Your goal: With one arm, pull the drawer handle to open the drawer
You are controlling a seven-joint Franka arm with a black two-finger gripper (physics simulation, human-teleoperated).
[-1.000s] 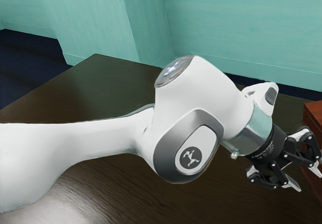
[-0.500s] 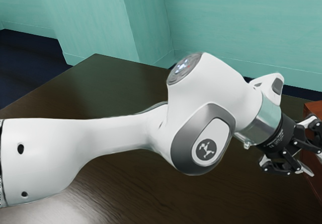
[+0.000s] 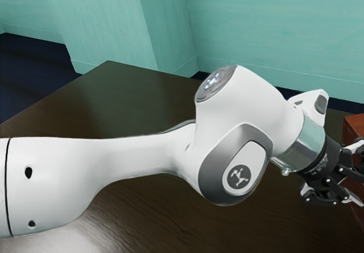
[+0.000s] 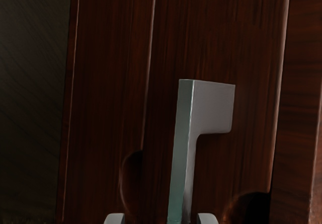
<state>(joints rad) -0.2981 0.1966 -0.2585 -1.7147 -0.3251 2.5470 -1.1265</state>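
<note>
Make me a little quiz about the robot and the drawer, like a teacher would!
1. True or false: the gripper is shut on the grey handle.
2. What colour is the wall behind the table? A teal, B red, C yellow.
3. Fill the blank: the drawer front that carries the handle looks like reddish-brown ____.

Key
1. False: the handle is between open fingers, and one fingertip stands clear of it.
2. A.
3. wood.

Dark wood table, reddish-brown drawer cabinet on it, exterior view's right.
</note>
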